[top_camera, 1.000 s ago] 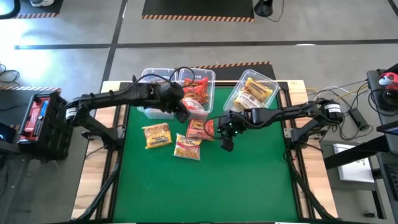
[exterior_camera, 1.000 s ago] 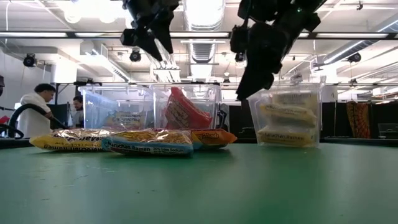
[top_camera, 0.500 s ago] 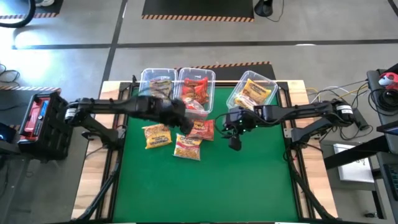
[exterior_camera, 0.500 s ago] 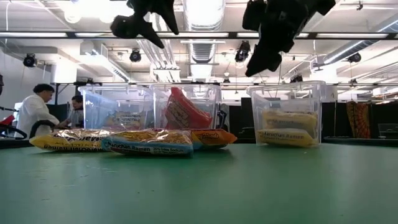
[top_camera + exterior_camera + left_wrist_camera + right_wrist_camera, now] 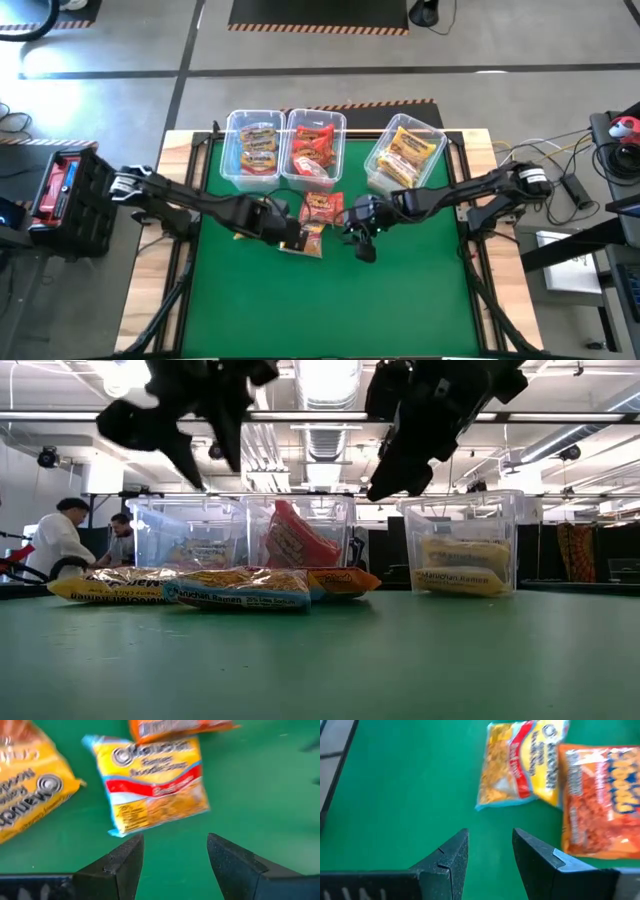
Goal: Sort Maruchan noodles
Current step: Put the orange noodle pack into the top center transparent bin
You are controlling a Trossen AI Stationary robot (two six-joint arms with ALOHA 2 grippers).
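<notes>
Three Maruchan noodle packets lie flat on the green table: a yellow one with blue ends (image 5: 155,785) (image 5: 308,240), an orange-red one (image 5: 323,207) (image 5: 600,800) just beyond it, and a second yellow one (image 5: 25,795) mostly hidden under my left arm in the high view. My left gripper (image 5: 175,850) (image 5: 293,237) hangs open above the near edge of the blue-ended packet, touching nothing. My right gripper (image 5: 490,840) (image 5: 362,245) is open above bare table, to the right of the packets. More packets lie in three clear bins at the far side.
At the table's far edge the left bin (image 5: 255,150) holds yellow packets and the middle bin (image 5: 316,150) red ones. The right bin (image 5: 405,155), standing askew, holds yellow ones. People sit behind the table at the left in the low view (image 5: 60,540).
My left gripper has swung from over the middle bin toward the table's near edge and down, rolling about its own axis, and now hangs over the loose packets. My right gripper has shifted a little toward the near edge. The packets have not moved.
</notes>
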